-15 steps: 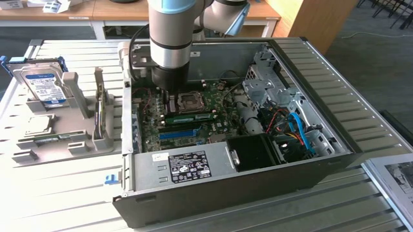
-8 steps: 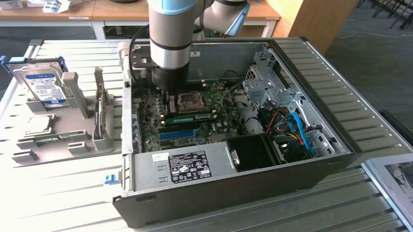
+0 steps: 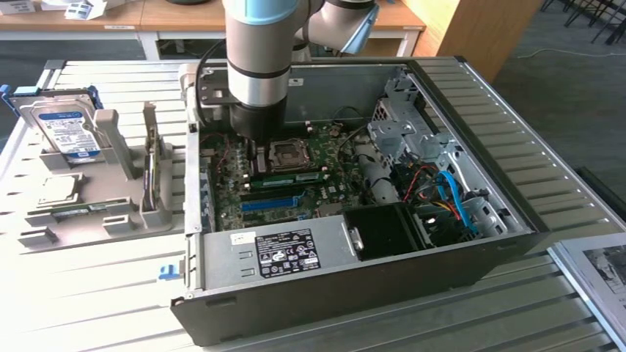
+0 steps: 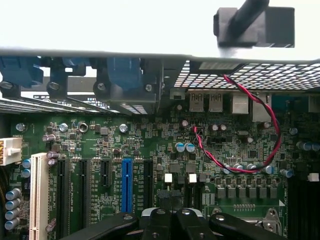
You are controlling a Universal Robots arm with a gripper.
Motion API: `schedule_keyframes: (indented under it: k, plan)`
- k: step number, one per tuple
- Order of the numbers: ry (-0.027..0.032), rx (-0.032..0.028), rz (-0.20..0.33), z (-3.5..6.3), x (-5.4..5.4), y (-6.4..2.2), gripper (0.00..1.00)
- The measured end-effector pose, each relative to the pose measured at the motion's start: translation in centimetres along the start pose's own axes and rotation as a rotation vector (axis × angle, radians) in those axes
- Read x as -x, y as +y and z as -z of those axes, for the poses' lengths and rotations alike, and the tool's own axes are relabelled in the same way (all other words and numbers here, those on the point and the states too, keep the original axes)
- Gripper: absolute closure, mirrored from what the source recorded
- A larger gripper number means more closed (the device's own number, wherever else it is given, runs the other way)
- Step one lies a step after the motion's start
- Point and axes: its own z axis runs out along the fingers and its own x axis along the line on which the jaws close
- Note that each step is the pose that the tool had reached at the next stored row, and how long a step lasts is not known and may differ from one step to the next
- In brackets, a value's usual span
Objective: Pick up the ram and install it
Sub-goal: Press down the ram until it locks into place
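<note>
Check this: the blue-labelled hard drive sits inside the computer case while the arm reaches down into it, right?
No. The exterior view shows the hard drive standing in the grey holder outside the computer case, on that view's left; the arm does reach down into the case.

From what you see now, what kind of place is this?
Probably a lab or workshop for computer assembly: an open computer case lies on a slatted metal table, beside a grey parts holder with a hard drive.
</note>
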Motion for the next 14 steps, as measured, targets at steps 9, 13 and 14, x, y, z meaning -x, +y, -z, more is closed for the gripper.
schedule_keyframes:
  k: [9,13,14]
  plan:
    - [0.0000,0.0003,0.000,-0.11,-0.03,0.00,0.90]
    - [0.0001,0.0002,0.000,-0.18,-0.04,0.00,0.90]
    - [0.0000,0.0002,0.000,-0.20,-0.04,0.00,0.90]
